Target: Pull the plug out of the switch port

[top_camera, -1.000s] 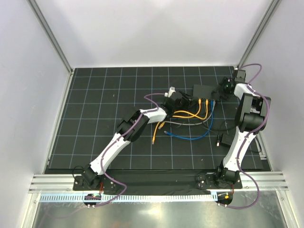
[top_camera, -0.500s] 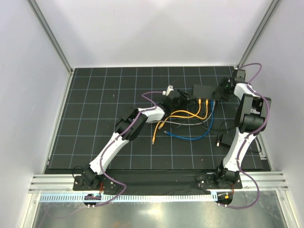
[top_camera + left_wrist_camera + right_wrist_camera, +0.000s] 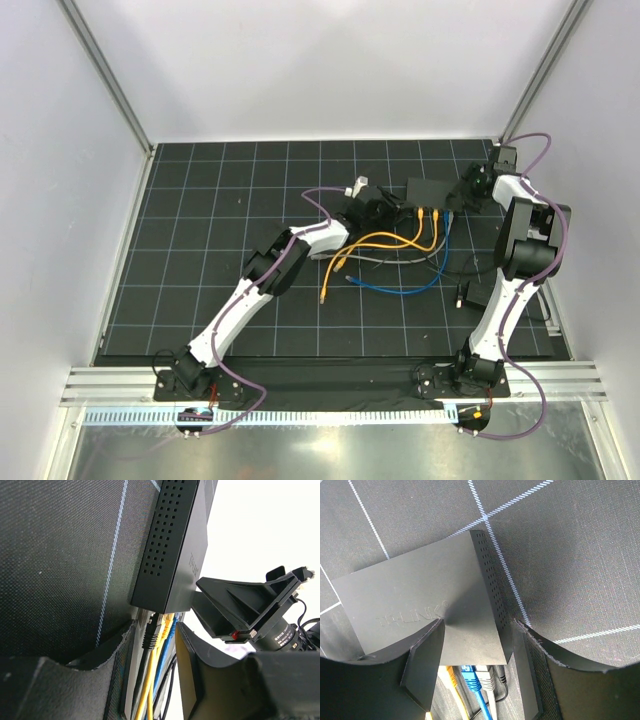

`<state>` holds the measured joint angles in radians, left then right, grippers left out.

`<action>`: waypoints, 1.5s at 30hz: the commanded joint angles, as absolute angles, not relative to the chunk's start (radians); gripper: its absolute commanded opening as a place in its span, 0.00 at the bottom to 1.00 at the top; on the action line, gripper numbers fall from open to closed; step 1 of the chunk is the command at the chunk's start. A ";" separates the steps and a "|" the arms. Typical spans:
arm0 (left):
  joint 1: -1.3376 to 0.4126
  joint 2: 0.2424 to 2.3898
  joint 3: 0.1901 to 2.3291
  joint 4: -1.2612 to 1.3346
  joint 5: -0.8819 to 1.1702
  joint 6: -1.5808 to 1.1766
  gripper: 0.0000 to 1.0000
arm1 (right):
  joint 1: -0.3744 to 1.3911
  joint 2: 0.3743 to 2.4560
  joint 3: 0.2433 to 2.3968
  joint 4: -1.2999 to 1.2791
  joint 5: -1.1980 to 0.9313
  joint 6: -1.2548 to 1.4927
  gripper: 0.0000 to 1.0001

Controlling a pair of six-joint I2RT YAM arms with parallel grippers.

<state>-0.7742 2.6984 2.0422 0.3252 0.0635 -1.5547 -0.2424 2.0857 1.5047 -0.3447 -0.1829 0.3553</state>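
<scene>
The switch (image 3: 428, 189) is a flat black box at the back right of the mat, with its sockets on the near edge. Black, yellow and blue plugs (image 3: 159, 628) sit in the sockets; the right wrist view also shows a grey plug (image 3: 485, 676). My left gripper (image 3: 393, 212) is open, and its fingers (image 3: 200, 680) straddle the cables just below the plugs. My right gripper (image 3: 462, 197) is open at the switch's right corner (image 3: 470, 625). One of its fingers (image 3: 420, 670) lies over the top face and the other is beside the perforated side.
Yellow (image 3: 385, 240), blue (image 3: 400, 288) and grey cables loop over the mat in front of the switch, with loose yellow ends (image 3: 325, 292) at the left. A small black part (image 3: 470, 294) lies by the right arm. Frame posts and white walls ring the mat.
My left gripper has moved a little up and right, closer to the switch's socket edge. The right arm and the switch have not moved.
</scene>
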 commanded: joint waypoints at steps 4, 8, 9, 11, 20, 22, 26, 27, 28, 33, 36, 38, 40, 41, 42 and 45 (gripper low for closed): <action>-0.776 2.735 2.074 0.242 0.071 -1.516 0.39 | -0.238 2.048 1.506 -0.316 -0.204 0.359 0.63; -0.778 2.735 2.074 0.239 0.068 -1.514 0.39 | -0.238 2.052 1.506 -0.313 -0.210 0.360 0.63; -0.779 2.735 2.078 0.232 0.069 -1.509 0.38 | -0.238 2.054 1.509 -0.311 -0.210 0.362 0.63; -0.781 2.741 2.098 0.213 0.077 -1.494 0.38 | -0.238 2.054 1.509 -0.311 -0.210 0.365 0.63; -0.784 2.746 2.100 0.175 0.087 -1.485 0.37 | -0.238 1.999 1.555 -0.417 -0.042 0.333 0.67; -0.784 2.743 2.098 0.170 0.081 -1.488 0.38 | -0.236 1.977 1.575 -0.433 -0.031 0.322 0.67; -0.784 2.757 2.120 0.153 0.078 -1.474 0.38 | -0.210 1.910 1.566 -0.401 -0.069 0.299 0.67; -0.784 2.758 2.125 0.144 0.077 -1.473 0.38 | -0.200 1.905 1.562 -0.382 -0.083 0.295 0.67; -0.785 2.761 2.131 0.143 0.075 -1.473 0.38 | -0.190 1.902 1.562 -0.361 -0.097 0.288 0.67; -0.790 2.779 2.148 0.141 0.060 -1.460 0.37 | -0.133 1.983 1.618 -0.345 -0.158 0.279 0.66; -0.792 2.790 2.155 0.156 0.055 -1.460 0.36 | -0.127 2.046 1.657 -0.348 -0.173 0.288 0.65; -0.792 2.793 2.160 0.158 0.057 -1.462 0.36 | -0.126 2.063 1.663 -0.347 -0.170 0.290 0.65; -0.792 2.793 2.157 0.155 0.052 -1.454 0.36 | -0.126 2.086 1.667 -0.350 -0.163 0.290 0.64; -0.792 2.792 2.155 0.156 0.051 -1.453 0.35 | -0.126 2.095 1.677 -0.353 -0.160 0.291 0.64; -0.792 2.795 2.151 0.158 0.048 -1.454 0.34 | -0.126 2.106 1.684 -0.359 -0.158 0.290 0.64; -0.792 2.801 2.154 0.167 0.048 -1.460 0.33 | -0.126 2.134 1.701 -0.373 -0.160 0.296 0.63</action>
<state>-0.7841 2.7441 2.1468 0.2440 0.0750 -1.5017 -0.1219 2.1315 1.6405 -0.3759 -0.1589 0.3004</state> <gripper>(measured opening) 0.334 0.633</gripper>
